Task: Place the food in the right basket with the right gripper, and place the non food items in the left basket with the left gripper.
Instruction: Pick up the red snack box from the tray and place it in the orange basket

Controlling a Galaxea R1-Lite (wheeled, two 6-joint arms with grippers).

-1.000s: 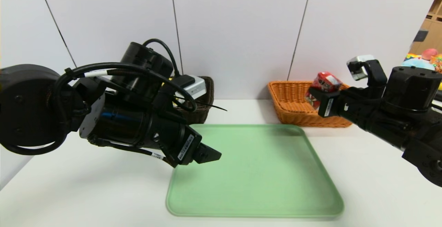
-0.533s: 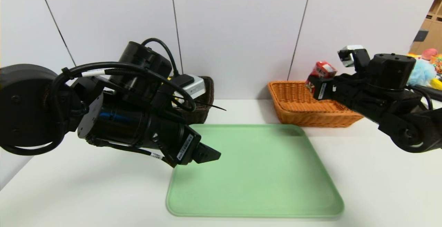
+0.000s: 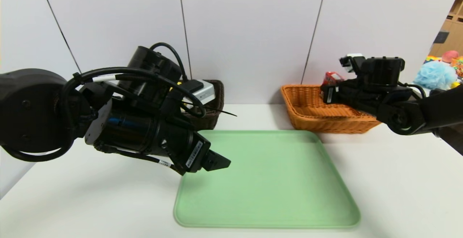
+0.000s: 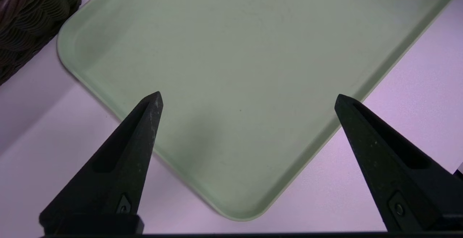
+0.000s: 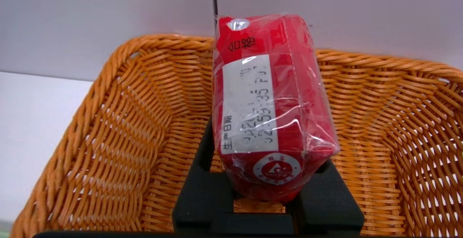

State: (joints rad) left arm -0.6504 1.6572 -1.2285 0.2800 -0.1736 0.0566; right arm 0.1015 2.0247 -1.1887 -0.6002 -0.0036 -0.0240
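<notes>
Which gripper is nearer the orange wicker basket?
Right. The right gripper is over the orange wicker basket, shut on a red carton; the left gripper is open above the green tray.

2 baskets (image 3: 336, 122) (image 3: 204, 122), 1 grn tray (image 3: 267, 180), 1 red carton (image 5: 253, 104), 2 arms (image 3: 137, 122) (image 3: 383, 86)

Carton (image 5: 267, 107), red, film-wrapped: "合格" on top; "生产日期" and "02:59:35 P" on white panel, remainder unclear; "Tetra Pak" in round emblem, its smaller lettering illegible.
</notes>
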